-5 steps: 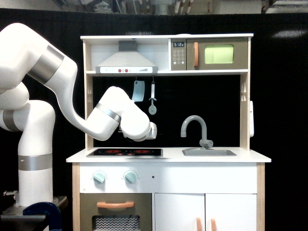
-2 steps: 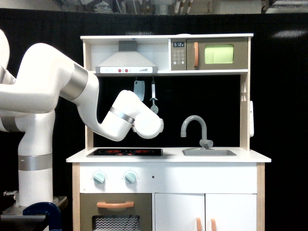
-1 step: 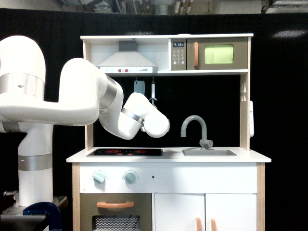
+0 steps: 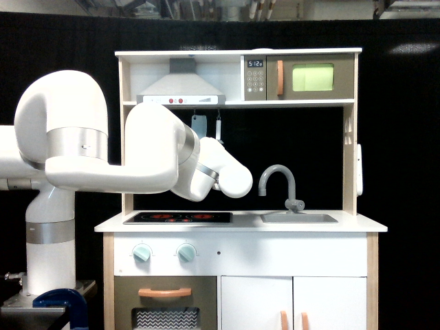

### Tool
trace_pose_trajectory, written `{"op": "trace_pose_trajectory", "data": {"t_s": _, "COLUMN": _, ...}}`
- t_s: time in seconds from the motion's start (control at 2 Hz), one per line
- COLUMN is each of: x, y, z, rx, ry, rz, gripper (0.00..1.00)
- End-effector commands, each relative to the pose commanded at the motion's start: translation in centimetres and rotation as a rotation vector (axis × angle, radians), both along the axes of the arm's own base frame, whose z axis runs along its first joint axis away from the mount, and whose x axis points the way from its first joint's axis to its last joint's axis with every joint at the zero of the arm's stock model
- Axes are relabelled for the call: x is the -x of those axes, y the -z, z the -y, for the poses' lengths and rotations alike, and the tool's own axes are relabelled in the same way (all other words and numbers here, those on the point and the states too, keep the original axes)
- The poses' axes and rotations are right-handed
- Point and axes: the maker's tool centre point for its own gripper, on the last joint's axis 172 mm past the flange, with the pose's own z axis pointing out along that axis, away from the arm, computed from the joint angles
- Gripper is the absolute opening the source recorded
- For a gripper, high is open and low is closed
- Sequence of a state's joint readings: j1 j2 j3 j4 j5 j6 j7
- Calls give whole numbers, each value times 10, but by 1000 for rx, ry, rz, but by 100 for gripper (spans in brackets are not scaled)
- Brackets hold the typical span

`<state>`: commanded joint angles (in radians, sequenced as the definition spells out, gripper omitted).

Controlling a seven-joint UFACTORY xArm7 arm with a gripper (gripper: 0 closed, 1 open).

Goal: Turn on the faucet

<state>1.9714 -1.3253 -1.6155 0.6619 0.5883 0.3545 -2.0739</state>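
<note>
As the arm has swung closer, its tip now sits just beside the faucet; the gripper's state cannot be told.

The white arm is reaching in from the exterior view's left, its forearm lying almost level across the front of the toy kitchen. Its rounded wrist end is hanging above the hob, just short of the faucet and not touching it. No fingers are showing, so the gripper's state is impossible to call. The grey faucet is standing upright behind the sink, spout arching toward the arm, small lever sitting at its base. Two utensils are dangling under the shelf, partly behind the arm. Two mint knobs are sitting below the counter.
</note>
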Motion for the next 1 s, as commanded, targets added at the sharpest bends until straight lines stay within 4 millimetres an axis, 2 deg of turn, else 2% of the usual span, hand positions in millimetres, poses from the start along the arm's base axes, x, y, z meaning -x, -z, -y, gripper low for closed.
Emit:
{"op": "trace_pose_trajectory", "data": {"t_s": 0.5, "x": -15, "y": 4, "z": -7, "rx": 0, "ry": 0, "rz": 0, "gripper": 100}}
{"op": "trace_pose_trajectory", "data": {"t_s": 1.0, "x": -37, "y": 6, "z": 18, "rx": 0, "ry": 0, "rz": 0, "gripper": 100}}
